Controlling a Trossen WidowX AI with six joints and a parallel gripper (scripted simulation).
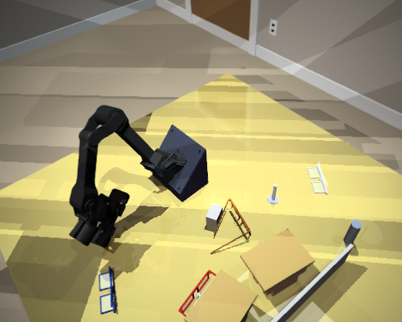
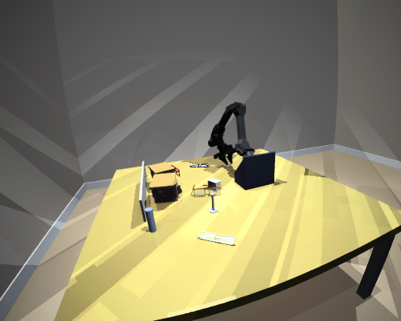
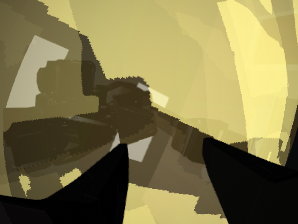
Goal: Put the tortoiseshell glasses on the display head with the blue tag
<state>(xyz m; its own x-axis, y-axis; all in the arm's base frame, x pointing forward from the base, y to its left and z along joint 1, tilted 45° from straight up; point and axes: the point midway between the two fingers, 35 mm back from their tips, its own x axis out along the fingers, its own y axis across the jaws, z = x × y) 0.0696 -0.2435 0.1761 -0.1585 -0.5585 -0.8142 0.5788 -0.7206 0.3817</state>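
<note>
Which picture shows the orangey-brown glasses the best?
The top view: the tortoiseshell glasses show large, with temples unfolded, beside a white box. The exterior view shows them tiny and far off. The wrist view does not show them.

my arm (image 1: 88, 154) reads as matte black all over, built from rounded, tube-like links with bulkier cylindrical housings at the joints. it's mounted on a dark navy wedge-shaped base block (image 1: 195, 169) with small dark screw dots at the corners of its slanted face. the gripper (image 1: 91, 235) is the same black, blocky and angular. in the wrist view its two fingers show as plain black tapering shapes. i see no cables or markings.
</note>
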